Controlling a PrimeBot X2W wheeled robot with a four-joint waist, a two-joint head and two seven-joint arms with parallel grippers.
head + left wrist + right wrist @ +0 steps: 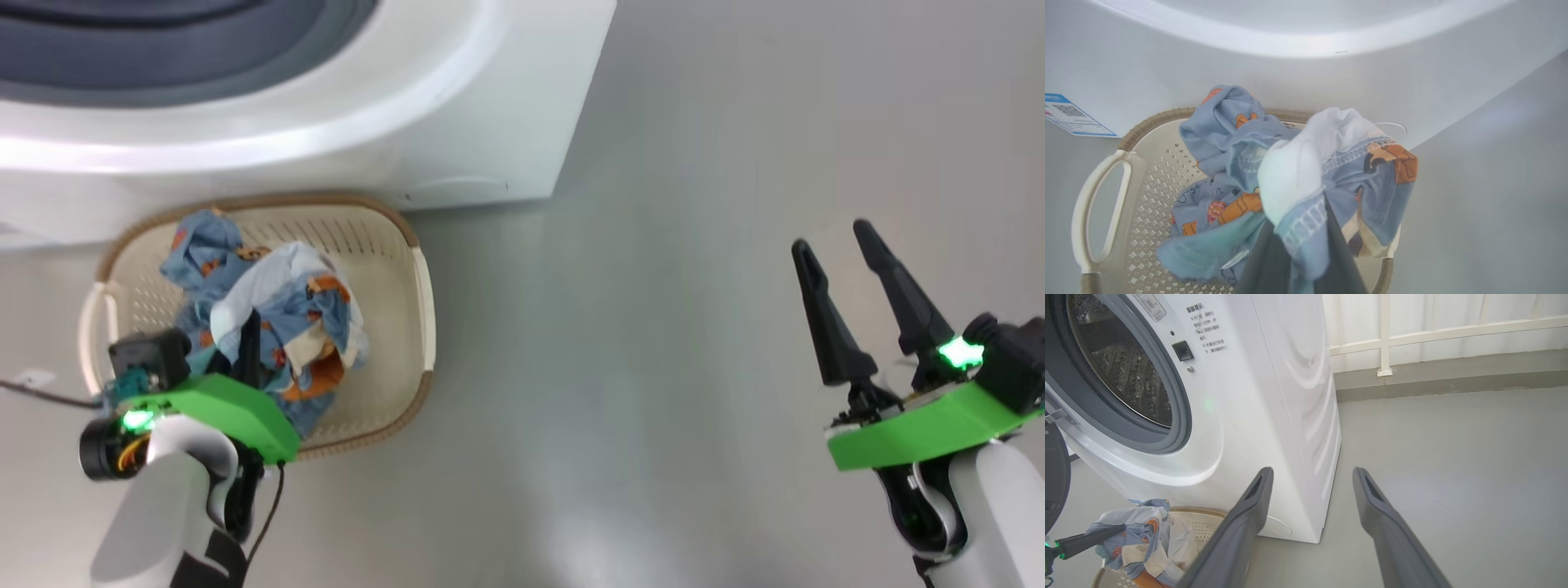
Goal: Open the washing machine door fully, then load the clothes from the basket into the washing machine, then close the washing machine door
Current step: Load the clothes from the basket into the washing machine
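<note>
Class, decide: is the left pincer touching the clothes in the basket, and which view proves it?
Touching. The left wrist view shows the left pincer shut on the clothes, blue fabric bunched between its dark fingers.

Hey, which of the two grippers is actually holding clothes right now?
The left gripper: its fingers are shut on the blue printed clothes over the basket. The right gripper stands open and empty over the floor.

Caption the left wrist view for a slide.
Left gripper shut on bunched clothes at the basket, washing machine behind.
</note>
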